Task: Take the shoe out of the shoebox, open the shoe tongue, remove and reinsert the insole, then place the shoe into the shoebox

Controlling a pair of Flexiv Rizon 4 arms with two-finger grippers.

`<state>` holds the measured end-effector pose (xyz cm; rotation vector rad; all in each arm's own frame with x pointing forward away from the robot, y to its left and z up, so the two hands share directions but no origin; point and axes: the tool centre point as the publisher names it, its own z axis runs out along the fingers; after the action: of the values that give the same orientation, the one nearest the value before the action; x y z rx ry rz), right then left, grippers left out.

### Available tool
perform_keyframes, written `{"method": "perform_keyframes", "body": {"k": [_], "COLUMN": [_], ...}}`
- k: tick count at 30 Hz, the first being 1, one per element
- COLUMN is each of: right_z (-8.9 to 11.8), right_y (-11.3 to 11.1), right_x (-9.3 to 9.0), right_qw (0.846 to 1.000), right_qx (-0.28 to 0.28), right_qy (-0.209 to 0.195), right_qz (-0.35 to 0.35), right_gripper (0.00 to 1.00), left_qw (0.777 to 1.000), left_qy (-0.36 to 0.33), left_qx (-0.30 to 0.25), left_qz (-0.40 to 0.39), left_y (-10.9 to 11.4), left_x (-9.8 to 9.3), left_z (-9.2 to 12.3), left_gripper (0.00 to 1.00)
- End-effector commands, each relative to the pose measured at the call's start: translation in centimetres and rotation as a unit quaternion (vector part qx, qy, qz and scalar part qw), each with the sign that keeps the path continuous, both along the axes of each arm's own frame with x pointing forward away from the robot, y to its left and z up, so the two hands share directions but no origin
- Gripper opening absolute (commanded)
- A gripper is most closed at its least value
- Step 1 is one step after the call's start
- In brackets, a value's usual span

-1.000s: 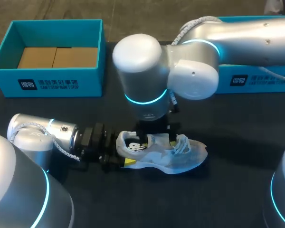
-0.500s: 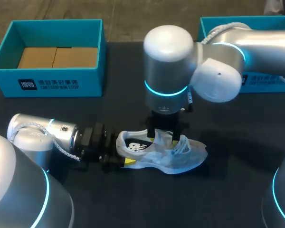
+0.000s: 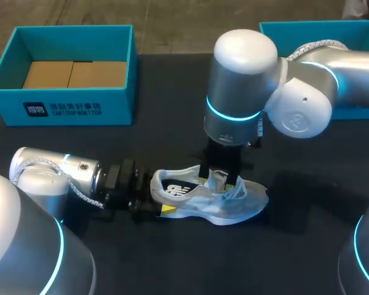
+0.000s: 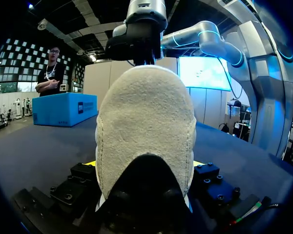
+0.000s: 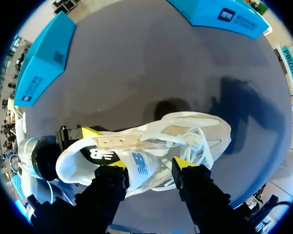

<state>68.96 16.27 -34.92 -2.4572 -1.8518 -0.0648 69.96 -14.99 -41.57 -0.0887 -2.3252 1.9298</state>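
A white mesh shoe with a black insole stands upright on the dark table, toe to the right. My left gripper comes in low from the left and is shut on the shoe's heel, which rises between its fingers in the left wrist view. My right gripper hangs straight down over the tongue and laces. Its yellow-tipped fingers stand apart on either side of the shoe's middle, open. The teal shoebox stands at the back left with brown cardboard inside.
A second teal box sits at the back right, partly behind my right arm. Bare dark table lies between the boxes and the shoe, and in front of the shoe.
My right arm has moved right along the shoe, from over the heel opening to over the tongue, and its fingers have drawn closer together. The left arm and the shoe have stayed put.
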Motion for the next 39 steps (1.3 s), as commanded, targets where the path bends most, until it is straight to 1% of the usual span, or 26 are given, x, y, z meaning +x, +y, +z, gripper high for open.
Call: {"method": "perform_keyframes", "body": {"k": [1,11,16,23,27,32,33,35,37,39], "right_z": [-0.4,1.0,1.2,0.7,0.3,0.6,0.8,1.0,1.3,1.7], "right_y": [0.7,0.0,-0.5,-0.6,-0.2,-0.2,-0.3,-0.4,-0.5,-0.7], "right_x": [-0.3,-1.2,-1.6,-1.2,-0.9,-0.8,-0.9,-1.0,-1.2,-1.4], "right_qw": [0.995,0.993,0.992,0.993,0.994,0.994,0.994,0.994,0.994,0.994], "right_qx": [-0.004,0.007,0.016,0.031,0.036,0.037,0.037,0.037,0.038,0.040], "right_qy": [0.006,-0.005,-0.004,0.007,0.010,0.007,0.005,0.003,0.001,-0.001], "right_qz": [-0.104,-0.118,-0.126,-0.117,-0.106,-0.102,-0.102,-0.102,-0.102,-0.101], "right_gripper": [0.49,0.44,0.37,0.34,0.35,0.33,0.29,0.12,0.00,0.00], "left_qw": [1.000,1.000,1.000,1.000,1.000,1.000,1.000,1.000,1.000,1.000], "left_qy": [0.001,0.001,0.001,0.001,0.001,0.001,0.001,0.001,0.001,0.001], "left_qx": [0.001,0.001,0.001,0.001,0.001,0.001,0.001,0.001,0.001,0.001], "left_qz": [0.000,0.000,0.000,0.000,0.000,0.000,0.000,0.000,0.000,0.000], "left_y": [-0.2,-0.2,-0.2,-0.2,-0.2,-0.2,-0.2,-0.2,-0.2,-0.2], "left_x": [-0.2,-0.2,-0.2,-0.2,-0.2,-0.2,-0.2,-0.2,-0.2,-0.2], "left_z": [-0.3,-0.3,-0.3,-0.3,-0.3,-0.3,-0.3,-0.3,-0.3,-0.3], "left_gripper": [0.00,0.00,0.00,0.00,0.00,0.00,0.00,0.00,0.00,0.00]}}
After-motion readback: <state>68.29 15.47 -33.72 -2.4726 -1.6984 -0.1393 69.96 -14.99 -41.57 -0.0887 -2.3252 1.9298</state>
